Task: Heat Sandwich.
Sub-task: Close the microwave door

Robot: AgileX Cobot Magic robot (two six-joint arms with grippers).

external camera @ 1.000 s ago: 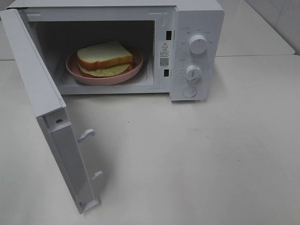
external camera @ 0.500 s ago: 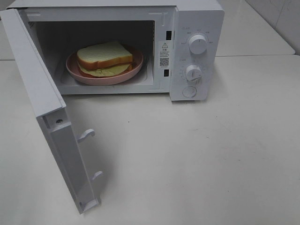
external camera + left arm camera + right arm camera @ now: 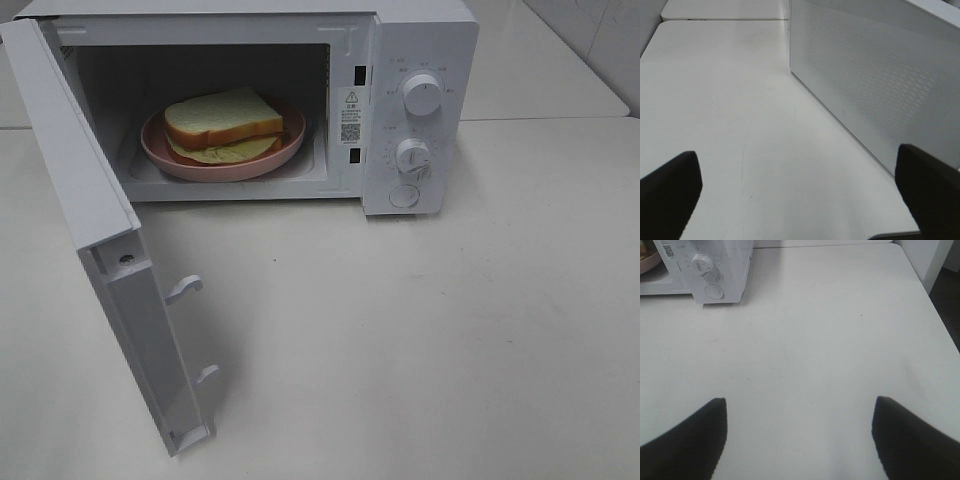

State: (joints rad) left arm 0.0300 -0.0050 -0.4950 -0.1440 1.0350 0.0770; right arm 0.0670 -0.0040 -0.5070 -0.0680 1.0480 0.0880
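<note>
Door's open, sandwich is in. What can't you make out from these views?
Dial markings around the knobs: too small, exterior high view.
Sandwich filling: mostly covered by its top slice.
Microwave top: cut off by the exterior view's upper edge.
Left hand and right hand: only fingertips show, at wrist-view edges.

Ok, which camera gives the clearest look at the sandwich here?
The exterior high view: the sandwich lies in full sight on the pink plate inside the open microwave. The left wrist view shows only a white perforated panel, no sandwich. The right wrist view catches only the microwave's front corner; the sandwich is cut off.
</note>
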